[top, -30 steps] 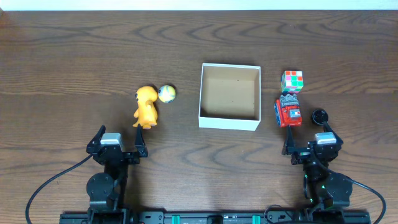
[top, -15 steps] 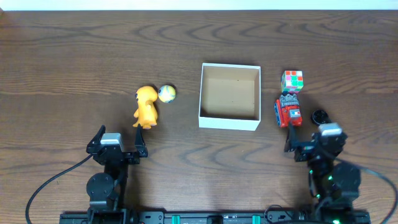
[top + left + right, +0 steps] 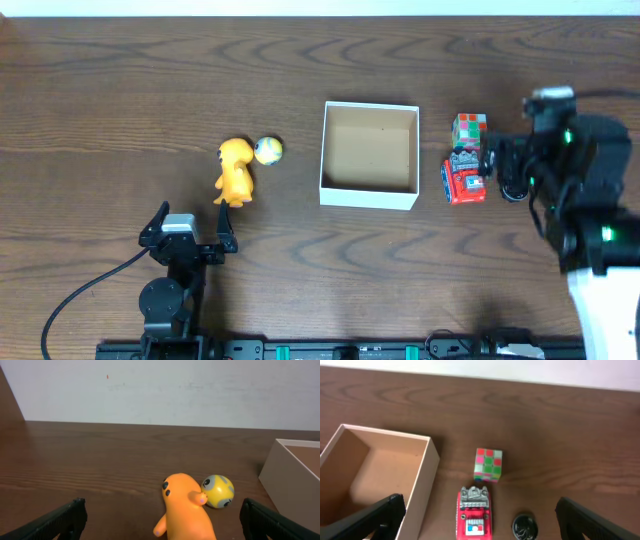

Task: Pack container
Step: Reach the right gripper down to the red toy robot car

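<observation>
Up from its rest at the near edge of the counter (image 3: 120, 80), the right arm (image 3: 590, 190) now hangs over the right side, motion-blurred in the overhead view. The left arm (image 3: 172, 290), the box and every toy lie as before.

The right end effector (image 3: 480, 519) is released, its fingers spread wide with nothing between them but the scene below. The left end effector (image 3: 162, 521) is likewise released and holds nothing, low at the near edge.

The container (image 3: 368, 197) sits in the middle of the counter, open top up, with white walls and its brown floor showing. Just right of it lies a red toy vehicle (image 3: 463, 180) with a grey top. It carries a small blue-and-white panel whose print is too small to read. A puzzle cube (image 3: 469, 129) of green, pink and white squares stands just beyond the vehicle. A black disc (image 3: 525, 526) lies near the vehicle's right side.

Left of the container, apart from it, an orange figure (image 3: 235, 172) lies on the wood with a yellow ball (image 3: 268, 150) against its snout. The ball bears grey round patches.
</observation>
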`<state>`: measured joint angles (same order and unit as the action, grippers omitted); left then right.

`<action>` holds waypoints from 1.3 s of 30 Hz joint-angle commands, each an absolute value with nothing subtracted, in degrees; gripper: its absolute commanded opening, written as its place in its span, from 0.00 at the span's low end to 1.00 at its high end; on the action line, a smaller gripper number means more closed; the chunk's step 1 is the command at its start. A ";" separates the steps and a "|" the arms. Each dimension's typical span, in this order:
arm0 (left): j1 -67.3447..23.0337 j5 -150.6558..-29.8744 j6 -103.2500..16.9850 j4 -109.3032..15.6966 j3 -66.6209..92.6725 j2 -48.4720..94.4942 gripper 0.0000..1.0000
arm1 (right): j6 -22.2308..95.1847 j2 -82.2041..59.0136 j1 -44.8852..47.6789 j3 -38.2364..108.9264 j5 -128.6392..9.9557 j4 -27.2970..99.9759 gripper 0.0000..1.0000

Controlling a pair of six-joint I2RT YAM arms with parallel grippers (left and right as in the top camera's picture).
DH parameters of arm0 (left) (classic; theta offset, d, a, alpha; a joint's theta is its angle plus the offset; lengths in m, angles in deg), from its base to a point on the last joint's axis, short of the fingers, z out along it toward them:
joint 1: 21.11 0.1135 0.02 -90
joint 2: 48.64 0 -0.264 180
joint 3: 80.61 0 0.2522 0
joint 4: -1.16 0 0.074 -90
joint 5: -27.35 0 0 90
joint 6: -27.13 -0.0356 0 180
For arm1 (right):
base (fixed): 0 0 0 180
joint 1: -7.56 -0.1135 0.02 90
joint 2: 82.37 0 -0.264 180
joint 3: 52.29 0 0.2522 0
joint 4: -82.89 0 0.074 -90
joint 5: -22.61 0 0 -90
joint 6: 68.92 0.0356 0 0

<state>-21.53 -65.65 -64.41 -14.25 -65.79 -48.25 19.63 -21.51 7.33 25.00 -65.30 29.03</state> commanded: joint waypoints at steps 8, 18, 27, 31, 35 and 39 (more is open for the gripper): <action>-21.25 -65.00 -64.78 -16.61 -66.60 -48.28 0.98 | 14.14 -11.91 7.77 27.60 -66.52 23.00 0.99; -21.25 -65.00 -64.78 -16.61 -66.60 -48.28 0.99 | 11.54 -0.37 7.64 27.33 -66.04 20.39 0.97; -21.25 -65.00 -64.78 -16.61 -66.60 -48.28 0.98 | 11.54 8.24 7.64 27.33 -65.63 20.79 0.92; -21.25 -65.00 -64.78 -16.61 -66.60 -48.28 0.98 | 11.54 11.82 7.66 27.33 -65.65 21.66 0.92; -21.25 -65.00 -64.78 -16.61 -66.60 -48.28 0.98 | 10.86 14.93 7.66 27.33 -65.65 22.06 0.92; -21.25 -65.00 -64.78 -16.61 -66.60 -48.28 0.98 | 10.71 17.88 7.64 27.33 -65.63 22.67 0.91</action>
<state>-21.53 -65.68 -64.41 -14.25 -65.79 -48.25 11.67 16.35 7.33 26.96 -65.84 22.41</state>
